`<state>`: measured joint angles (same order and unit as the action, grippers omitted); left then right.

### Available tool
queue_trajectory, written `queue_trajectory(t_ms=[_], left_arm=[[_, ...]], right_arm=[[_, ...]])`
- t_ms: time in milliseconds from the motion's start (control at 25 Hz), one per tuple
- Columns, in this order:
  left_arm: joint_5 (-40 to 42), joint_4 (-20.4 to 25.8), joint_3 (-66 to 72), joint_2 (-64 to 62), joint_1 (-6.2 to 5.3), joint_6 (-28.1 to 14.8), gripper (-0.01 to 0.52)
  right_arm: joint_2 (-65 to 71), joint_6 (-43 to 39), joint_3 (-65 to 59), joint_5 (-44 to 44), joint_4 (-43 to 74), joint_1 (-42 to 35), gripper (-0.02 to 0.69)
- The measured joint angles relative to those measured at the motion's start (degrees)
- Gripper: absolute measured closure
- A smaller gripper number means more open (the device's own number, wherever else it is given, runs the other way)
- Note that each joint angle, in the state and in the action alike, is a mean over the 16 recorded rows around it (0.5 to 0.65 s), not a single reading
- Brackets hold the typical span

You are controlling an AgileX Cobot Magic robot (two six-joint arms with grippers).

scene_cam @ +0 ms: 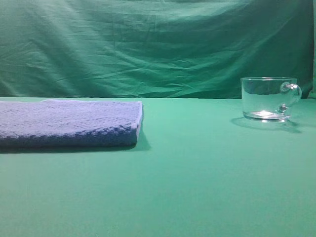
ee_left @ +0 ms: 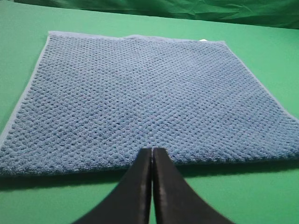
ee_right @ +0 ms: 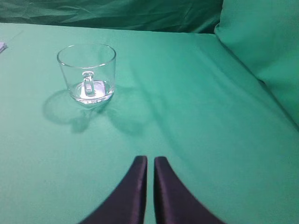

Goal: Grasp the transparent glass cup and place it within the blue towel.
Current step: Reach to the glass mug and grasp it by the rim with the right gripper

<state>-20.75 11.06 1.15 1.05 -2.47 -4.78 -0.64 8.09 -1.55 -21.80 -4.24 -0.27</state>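
You find no readable text, label, brand or number in any view. The glass cup and blue towel carry no markings.

Exterior high cam: low, near worktop level, facing the green backdrop. Towel left, cup right, neither tool in frame. Left wrist cam looks down past the left tool, towel just ahead. Right wrist cam looks past the right tool, cup ahead-left, well apart.
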Motion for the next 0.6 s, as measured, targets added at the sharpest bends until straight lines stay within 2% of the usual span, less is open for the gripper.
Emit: queue_trajectory(t_ms=[600], left_arm=[[0.0, 0.0, 0.0, 0.0, 0.00, 0.0, 0.514]], right_arm=[[0.0, 0.0, 0.0, 0.0, 0.0, 0.0, 0.617]])
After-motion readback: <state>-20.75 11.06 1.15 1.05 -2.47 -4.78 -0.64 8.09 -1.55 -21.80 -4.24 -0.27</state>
